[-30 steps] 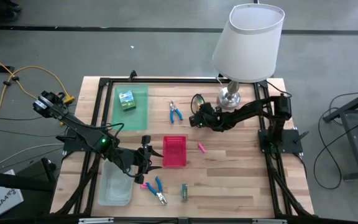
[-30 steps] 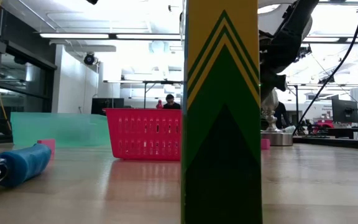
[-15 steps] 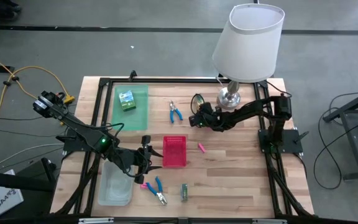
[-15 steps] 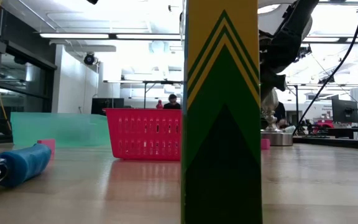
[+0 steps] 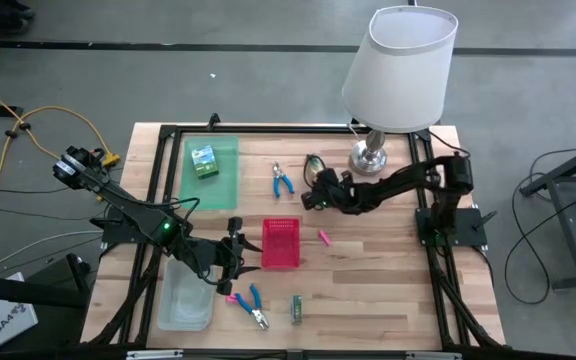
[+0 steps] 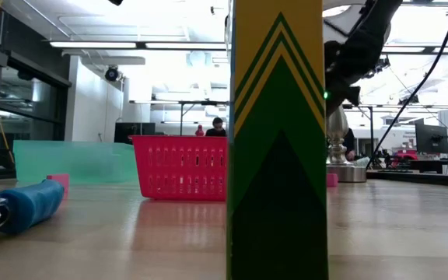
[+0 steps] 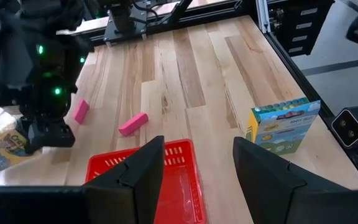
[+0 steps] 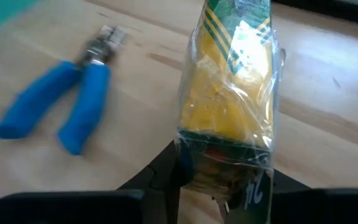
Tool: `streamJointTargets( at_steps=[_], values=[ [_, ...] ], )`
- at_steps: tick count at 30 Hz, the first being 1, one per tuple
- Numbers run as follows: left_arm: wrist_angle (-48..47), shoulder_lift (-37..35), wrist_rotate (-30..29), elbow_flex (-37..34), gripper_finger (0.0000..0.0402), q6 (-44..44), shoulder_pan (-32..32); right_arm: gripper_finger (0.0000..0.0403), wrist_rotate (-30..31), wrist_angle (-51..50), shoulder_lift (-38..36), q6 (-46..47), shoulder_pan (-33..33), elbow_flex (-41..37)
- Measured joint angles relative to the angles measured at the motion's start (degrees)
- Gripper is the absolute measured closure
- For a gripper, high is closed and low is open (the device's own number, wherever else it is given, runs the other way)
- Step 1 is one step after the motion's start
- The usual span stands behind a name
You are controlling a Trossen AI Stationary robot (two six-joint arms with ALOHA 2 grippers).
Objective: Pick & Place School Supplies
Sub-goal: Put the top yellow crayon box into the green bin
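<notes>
A basket (image 5: pixel 280 243) is sitting mid-table, with a tray (image 5: pixel 226 178) bearing a small box (image 5: pixel 203 160) lying behind it to the left, a bin (image 5: pixel 184 296) sitting before it to the left, an eraser block (image 5: pixel 323 237) lying just right, and another box (image 5: pixel 296 308) standing in front.

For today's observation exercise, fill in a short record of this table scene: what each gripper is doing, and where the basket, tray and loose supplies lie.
right gripper: shut on a green-and-yellow box, beside the blue-handled pliers
left gripper: open, at the red basket
green tray: holds one box
pink eraser: on wood, right of basket
front edge: second blue-handled tool, small box
</notes>
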Motion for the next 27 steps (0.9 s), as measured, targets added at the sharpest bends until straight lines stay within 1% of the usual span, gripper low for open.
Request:
streamJointTargets(
  at_steps=[8,14,18,21,27],
  values=[
    [0.0,0.0,0.0,0.0,0.0219,-0.5,0.0,0.0317,-0.2,0.2,-8.3,-5.3,5.6,0.1],
    [0.2,0.0,0.0,0.0,0.0219,-0.5,0.0,0.0317,-2.2,0.9,-14.9,-10.1,11.5,0.1],
    [0.3,0.0,0.0,0.0,0.0219,-0.6,0.0,0.0317,-4.8,1.0,-18.1,-12.4,15.4,0.5],
    [0.4,0.0,0.0,0.0,0.0219,-0.9,0.0,0.0317,-6.1,1.9,-19.6,-12.7,18.1,0.6],
    [0.4,0.0,0.0,0.0,0.0218,-3.8,0.0,0.0317,-6.1,1.6,-20.9,-15.2,24.6,0.5]
  ],
)
